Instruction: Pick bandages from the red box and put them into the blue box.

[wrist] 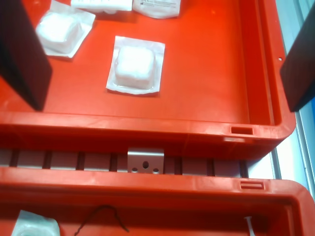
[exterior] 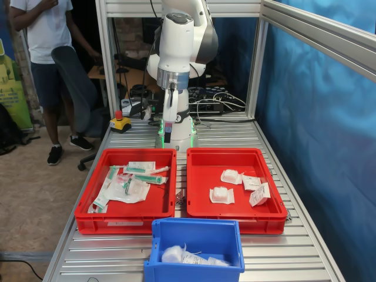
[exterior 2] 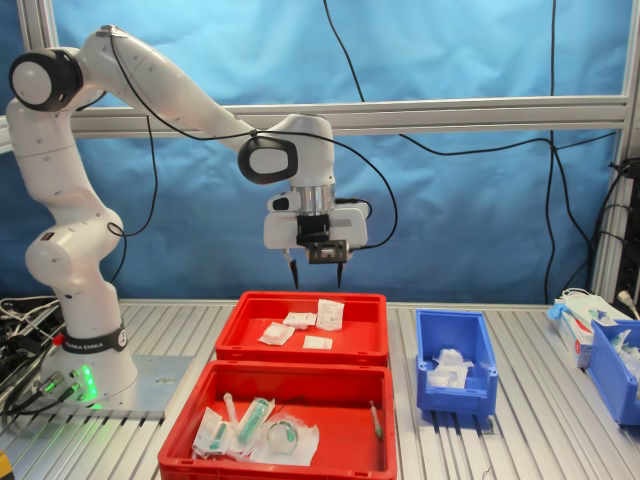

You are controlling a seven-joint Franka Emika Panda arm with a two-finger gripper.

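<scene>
Bandages [wrist: 134, 66], white puffy square sealed packets, lie in the shallow red plastic box [exterior 2: 365, 340] below the spread, empty tool [exterior 2: 316, 277].

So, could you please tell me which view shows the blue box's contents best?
The first exterior view: it looks down into the blue box, showing white packets inside. The second exterior view shows it side-on, contents partly hidden. The wrist view misses it.

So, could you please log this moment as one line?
gripper: open, empty, above shallow red plastic tray | white square gauze packets: in tray | small blue plastic bin: holds packets
</scene>
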